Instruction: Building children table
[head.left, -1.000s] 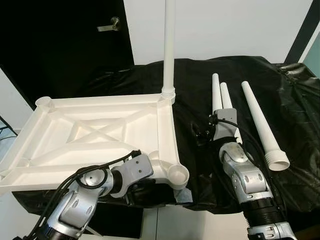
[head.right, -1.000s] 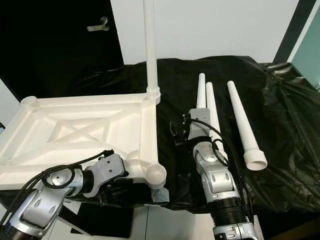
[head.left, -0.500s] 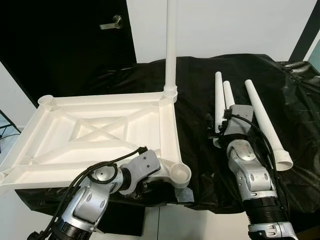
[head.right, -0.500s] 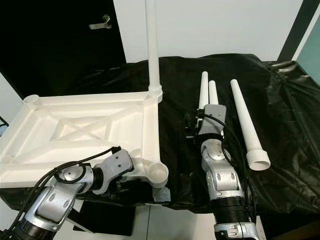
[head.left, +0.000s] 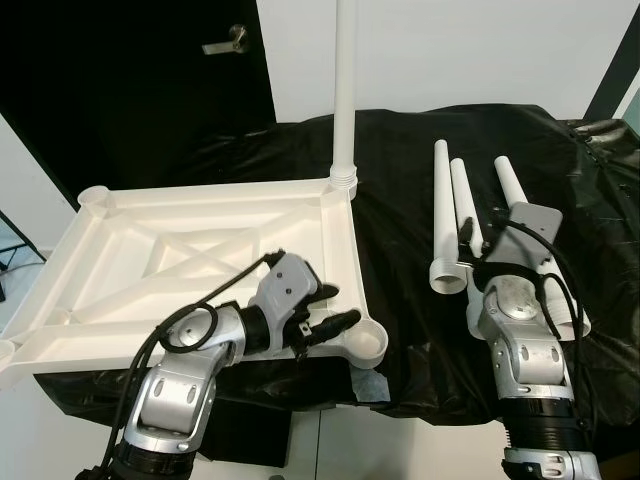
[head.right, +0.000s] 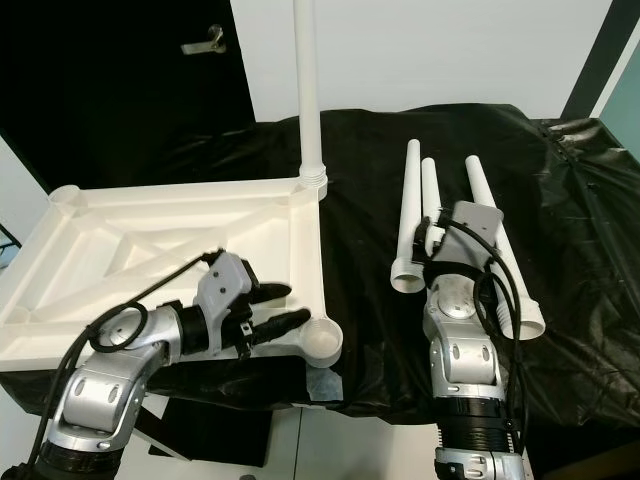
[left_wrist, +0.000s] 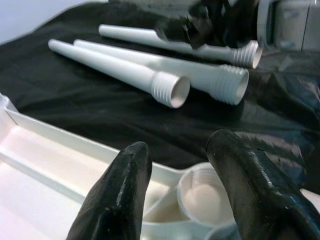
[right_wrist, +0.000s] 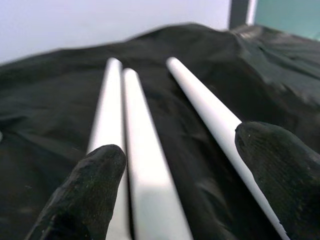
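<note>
Upside down, the white tabletop (head.left: 190, 250) lies on the left part of the table (head.left: 400, 160), which is draped in a black sheet, its ribbed underside facing up. One leg (head.left: 347, 90) stands upright in its far right corner socket. The near right socket (head.left: 370, 345) is bare and overhangs the table's front edge. The left end effector (head.left: 330, 308) hovers over the tabletop's near right rim, fingers (left_wrist: 117, 195) spread apart and holding nothing, pointing toward that socket. Three loose legs (head.left: 443, 225) lie side by side on the sheet to the right, threaded ends toward the robot. The right end effector (right_wrist: 180, 190) hangs just above them, fingers wide open and empty, its wrist covering part of the two rightmost legs. Behind, a dark door (head.left: 130, 80) with a handle (head.left: 225, 42) meets a white wall (head.left: 470, 50).
</note>
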